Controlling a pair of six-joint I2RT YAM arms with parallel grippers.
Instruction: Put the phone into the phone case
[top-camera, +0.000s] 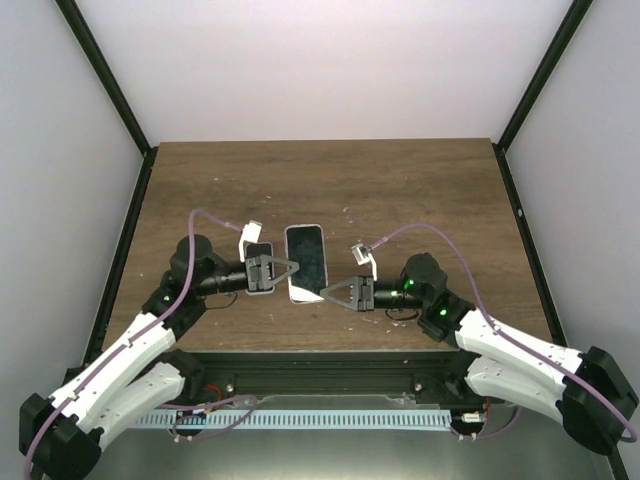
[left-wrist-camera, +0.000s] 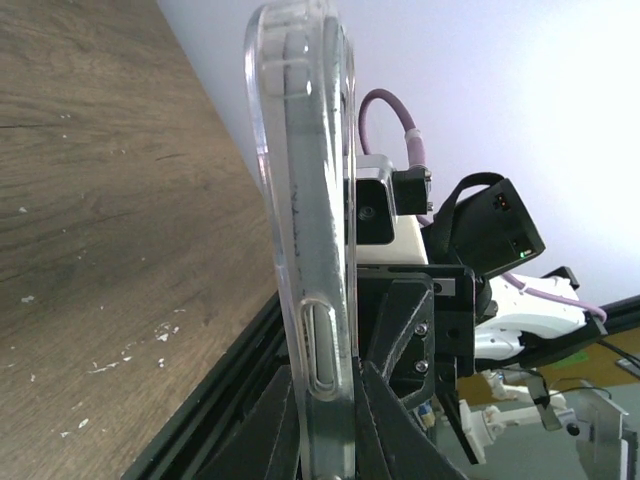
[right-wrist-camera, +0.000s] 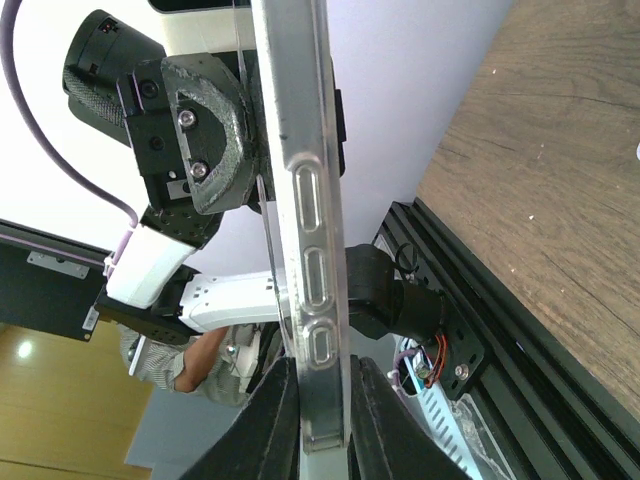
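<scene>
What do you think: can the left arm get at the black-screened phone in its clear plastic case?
Very likely yes: the left gripper is shut on the left edge of the clear plastic case around the black-screened phone. The right gripper grips its near right corner, out of the way.

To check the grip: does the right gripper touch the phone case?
Touching. The right wrist view shows the right gripper with its fingers pressed on both sides of the phone case, no gap visible.

A lab test cell: white panels (top-camera: 330, 60), black framing (top-camera: 107, 75), wooden tabletop (top-camera: 330, 180).
</scene>
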